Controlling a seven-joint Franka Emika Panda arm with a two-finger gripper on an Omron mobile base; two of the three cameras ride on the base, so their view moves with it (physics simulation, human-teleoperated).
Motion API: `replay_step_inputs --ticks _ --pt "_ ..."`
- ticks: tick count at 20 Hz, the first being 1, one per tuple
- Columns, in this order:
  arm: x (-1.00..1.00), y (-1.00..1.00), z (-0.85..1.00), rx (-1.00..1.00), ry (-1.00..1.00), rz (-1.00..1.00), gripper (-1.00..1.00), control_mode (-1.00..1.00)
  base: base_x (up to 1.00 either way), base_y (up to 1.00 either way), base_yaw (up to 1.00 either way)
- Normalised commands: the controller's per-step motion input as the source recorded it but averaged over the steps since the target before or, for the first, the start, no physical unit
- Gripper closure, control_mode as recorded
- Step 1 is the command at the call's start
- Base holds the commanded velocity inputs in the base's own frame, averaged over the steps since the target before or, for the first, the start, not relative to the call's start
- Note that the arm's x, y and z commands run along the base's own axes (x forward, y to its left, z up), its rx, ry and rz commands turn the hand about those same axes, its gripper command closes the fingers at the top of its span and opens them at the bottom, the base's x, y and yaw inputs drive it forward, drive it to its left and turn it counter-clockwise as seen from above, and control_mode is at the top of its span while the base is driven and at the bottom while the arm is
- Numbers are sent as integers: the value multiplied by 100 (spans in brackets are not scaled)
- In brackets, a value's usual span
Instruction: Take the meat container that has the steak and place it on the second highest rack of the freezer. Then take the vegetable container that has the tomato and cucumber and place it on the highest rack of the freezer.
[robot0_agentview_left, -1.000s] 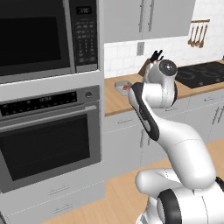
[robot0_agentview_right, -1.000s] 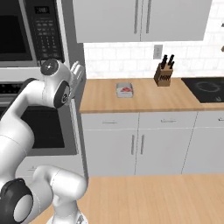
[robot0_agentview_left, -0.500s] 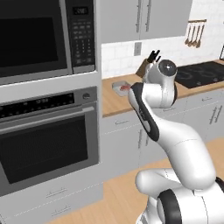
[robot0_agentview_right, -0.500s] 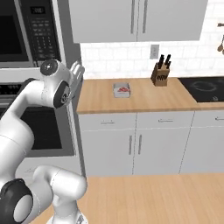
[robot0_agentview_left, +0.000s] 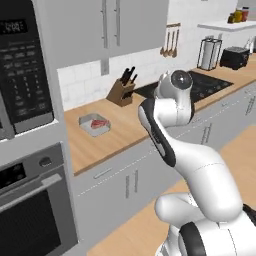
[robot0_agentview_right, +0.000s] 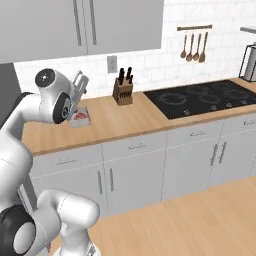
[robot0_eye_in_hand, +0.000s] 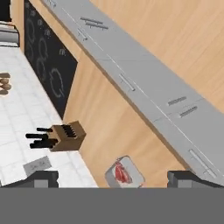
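Counter (robot0_agentview_left: 125, 131) has the steak (robot0_agentview_left: 99, 123) tray left of the knife block (robot0_agentview_left: 121, 93), gripper (robot0_eye_in_hand: 113, 178) fingers apart; a sloppy approach could shove it away.

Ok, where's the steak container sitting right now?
The steak container sits on the wooden counter, near the backsplash, between the oven column and the knife block; in the hand view it lies between the fingertips.

Matt wooden counter (robot0_agentview_left: 125, 127), glossy cooktop (robot0_agentview_right: 200, 97)

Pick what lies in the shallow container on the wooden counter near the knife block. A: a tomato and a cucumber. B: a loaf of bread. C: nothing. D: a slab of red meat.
D: the container holds the steak, a flat red-pink slab with pale streaks.
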Motion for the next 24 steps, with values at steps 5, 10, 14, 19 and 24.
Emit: replay_step_inputs --ticks 5,10,14,19,24 --pt "0 0 0 0 0 0 -100 100 93 -68 2" --pt "0 0 0 0 0 0 -100 100 50 -1 73" --pt "0 0 0 0 0 0 -100 100 35 1 80" --pt "0 0 0 0 0 0 -100 100 46 -2 67" --pt "0 0 0 0 0 0 -100 100 11 -67 23"
